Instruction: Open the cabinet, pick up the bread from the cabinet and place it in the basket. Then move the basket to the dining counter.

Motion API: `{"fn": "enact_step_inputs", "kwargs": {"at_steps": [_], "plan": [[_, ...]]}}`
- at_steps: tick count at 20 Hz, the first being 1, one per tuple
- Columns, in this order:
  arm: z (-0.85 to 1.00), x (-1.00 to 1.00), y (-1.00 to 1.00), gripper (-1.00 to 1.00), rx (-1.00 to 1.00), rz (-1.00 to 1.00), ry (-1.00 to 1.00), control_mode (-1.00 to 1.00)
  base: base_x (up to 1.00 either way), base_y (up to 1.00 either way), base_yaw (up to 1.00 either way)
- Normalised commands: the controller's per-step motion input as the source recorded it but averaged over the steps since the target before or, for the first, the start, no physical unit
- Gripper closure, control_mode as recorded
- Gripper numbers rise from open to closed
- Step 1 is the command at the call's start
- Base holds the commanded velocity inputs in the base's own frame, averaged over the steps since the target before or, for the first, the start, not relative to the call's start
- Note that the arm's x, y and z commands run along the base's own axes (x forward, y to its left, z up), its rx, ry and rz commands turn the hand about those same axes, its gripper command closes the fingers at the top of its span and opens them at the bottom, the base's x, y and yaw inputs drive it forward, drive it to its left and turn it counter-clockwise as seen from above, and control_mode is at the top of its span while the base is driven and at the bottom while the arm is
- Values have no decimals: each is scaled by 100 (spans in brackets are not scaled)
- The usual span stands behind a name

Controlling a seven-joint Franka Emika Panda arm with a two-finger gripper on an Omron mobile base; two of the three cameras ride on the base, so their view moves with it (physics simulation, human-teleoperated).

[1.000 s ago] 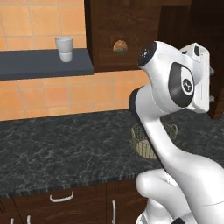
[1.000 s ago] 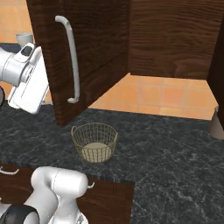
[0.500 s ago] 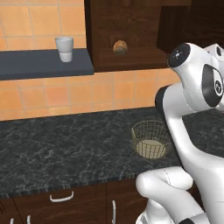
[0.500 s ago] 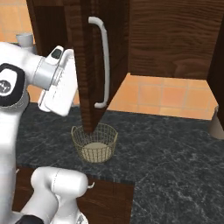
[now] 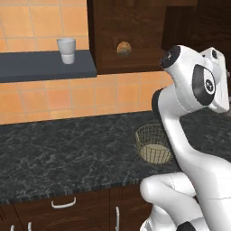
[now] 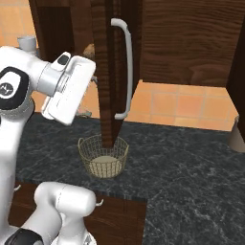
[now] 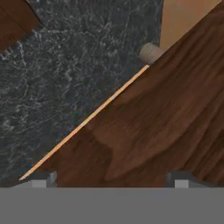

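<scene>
The cabinet door [image 6: 107, 72] stands swung out, edge-on in the right base view, with its silver bar handle [image 6: 125, 67] on the right face. The bread [image 5: 123, 48] sits inside the open cabinet [image 5: 135, 54]. It also peeks out behind my hand as the bread [image 6: 88, 50]. The basket [image 5: 154, 143] rests on the black countertop below the door; in the right base view the basket [image 6: 103, 157] is under the door's lower corner. My gripper [image 7: 111, 180] is open, its fingertips [image 7: 41, 179] wide apart against the door's wood, holding nothing. The dining counter is out of view.
A white cup [image 5: 66, 50] stands on the dark wall shelf [image 5: 45, 65] to the left of the cabinet. A tan cylinder [image 6: 237, 134] stands at the far right of the black countertop [image 6: 182, 162]. Lower drawers [image 5: 63, 203] run under the counter's front edge.
The cabinet door has swung further open, from facing the right camera to edge-on. My arm and hand have swept to the right with it. The bread now shows partly.
</scene>
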Motion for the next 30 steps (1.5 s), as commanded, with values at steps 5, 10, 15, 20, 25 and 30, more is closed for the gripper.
{"fn": "enact_step_inputs", "kwargs": {"at_steps": [5,10,15,20,25,30], "plan": [[-52,47,100,-100,6,-17,-7,-100,0,0,0],[-96,62,71,-100,35,-29,-13,-100,0,0,0],[-97,66,32,-100,60,-42,-31,-100,0,0,0],[-22,6,27,-100,64,-50,-68,-100,0,0,0],[29,5,33,-100,37,-38,-55,-100,0,0,0],[70,28,7,-100,4,-3,-39,-100,0,0,0]]}}
